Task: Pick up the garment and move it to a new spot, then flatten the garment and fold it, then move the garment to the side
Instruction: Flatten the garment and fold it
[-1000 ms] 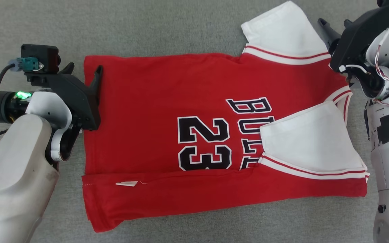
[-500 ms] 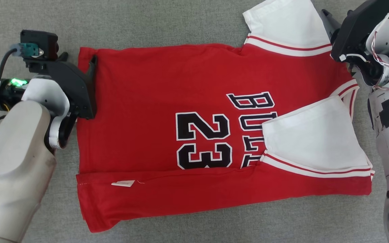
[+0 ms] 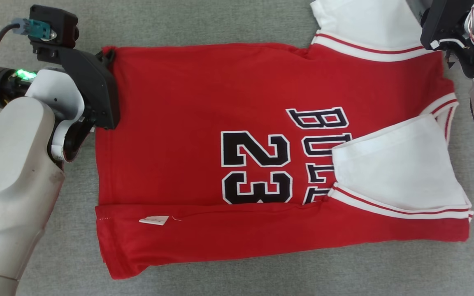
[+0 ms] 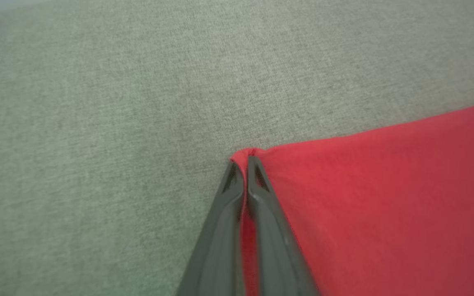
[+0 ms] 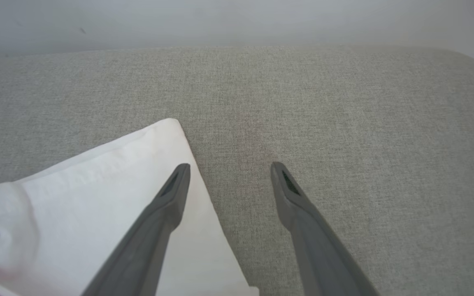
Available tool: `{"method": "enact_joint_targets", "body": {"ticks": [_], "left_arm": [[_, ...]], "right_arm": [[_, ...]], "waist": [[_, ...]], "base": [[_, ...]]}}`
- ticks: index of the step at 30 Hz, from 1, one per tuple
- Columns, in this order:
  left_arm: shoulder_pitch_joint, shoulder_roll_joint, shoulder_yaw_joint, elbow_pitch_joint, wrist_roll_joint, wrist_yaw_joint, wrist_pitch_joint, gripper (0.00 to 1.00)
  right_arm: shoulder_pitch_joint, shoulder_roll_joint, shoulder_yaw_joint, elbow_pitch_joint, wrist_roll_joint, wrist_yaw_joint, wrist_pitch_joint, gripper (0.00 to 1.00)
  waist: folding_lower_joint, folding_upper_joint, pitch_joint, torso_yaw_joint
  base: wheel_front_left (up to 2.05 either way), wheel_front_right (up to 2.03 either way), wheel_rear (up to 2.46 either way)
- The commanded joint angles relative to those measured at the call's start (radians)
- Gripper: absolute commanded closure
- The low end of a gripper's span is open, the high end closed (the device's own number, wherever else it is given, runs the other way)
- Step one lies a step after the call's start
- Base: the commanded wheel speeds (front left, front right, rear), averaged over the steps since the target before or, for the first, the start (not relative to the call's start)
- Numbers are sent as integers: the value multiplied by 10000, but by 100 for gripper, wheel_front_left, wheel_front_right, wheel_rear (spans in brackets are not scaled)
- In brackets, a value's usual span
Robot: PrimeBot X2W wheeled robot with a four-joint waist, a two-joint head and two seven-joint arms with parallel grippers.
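On grey fabric (image 3: 220, 20) by a pale wall (image 5: 220, 20) lies the garment (image 3: 187, 102).

A grey woven fabric surface (image 3: 220, 20) is being seen stretching left, right, near and far. Along its far edge a pale wall (image 5: 237, 20) is being shown, and a faint pinkish patch (image 5: 253, 135) is being seen on the weave near that edge.
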Motion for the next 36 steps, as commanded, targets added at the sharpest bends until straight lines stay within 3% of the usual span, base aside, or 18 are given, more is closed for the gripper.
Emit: {"method": "enact_joint_targets", "body": {"ticks": [1, 22, 24, 28, 36], "left_arm": [[423, 40, -206, 295, -45, 17, 302, 100], [140, -230, -354, -296, -84, -103, -191, 100], [144, -250, -358, -256, -105, -130, -268, 100], [225, -183, -293, -147, -55, -8, -537, 100], [423, -77, -60, 181, 215, 349, -1946, 100]], "right_arm": [[-125, -77, 116, 81, 47, 4, -93, 0], [-878, -98, 467, 1792, 106, 3, -245, 0], [-873, -81, 514, 1863, 205, 4, -220, 100], [-866, -96, 677, 2055, 398, 3, 117, 100], [-793, -227, 972, 1507, 623, 3, -1266, 100]], "waist": [[1, 0, 121, 164], [1, 0, 678, 770], [1, 0, 667, 775], [1, 0, 596, 734], [1, 0, 230, 614]], "base": [[0, 0, 0], [0, 0, 0], [0, 0, 0], [0, 0, 0], [0, 0, 0]]}}
